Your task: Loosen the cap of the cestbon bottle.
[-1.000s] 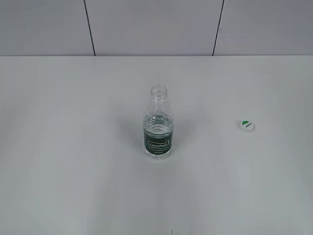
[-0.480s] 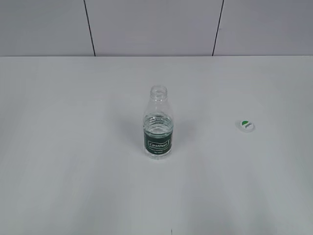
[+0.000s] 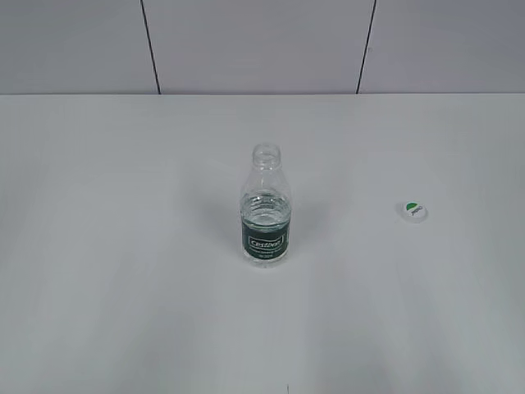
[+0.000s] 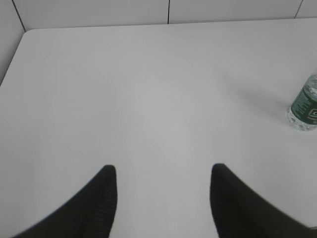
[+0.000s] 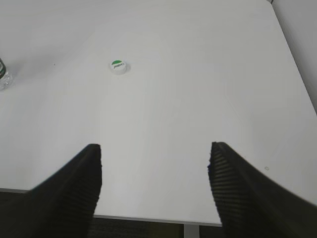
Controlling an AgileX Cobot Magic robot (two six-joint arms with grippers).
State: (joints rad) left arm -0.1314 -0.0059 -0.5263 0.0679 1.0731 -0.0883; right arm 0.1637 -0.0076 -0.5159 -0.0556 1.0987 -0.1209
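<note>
The cestbon bottle (image 3: 266, 206) stands upright near the middle of the white table, its neck open with no cap on it. It also shows at the right edge of the left wrist view (image 4: 304, 104) and at the left edge of the right wrist view (image 5: 3, 75). The cap (image 3: 414, 211), white with a green half-circle, lies flat on the table to the bottle's right, apart from it; it shows in the right wrist view (image 5: 118, 66). My left gripper (image 4: 163, 171) is open and empty. My right gripper (image 5: 154, 151) is open and empty. Neither gripper shows in the exterior view.
The white table (image 3: 123, 246) meets a panelled wall at the back. In the right wrist view the table's near edge (image 5: 148, 218) lies between my jaws and its right edge (image 5: 297, 64) runs up the frame.
</note>
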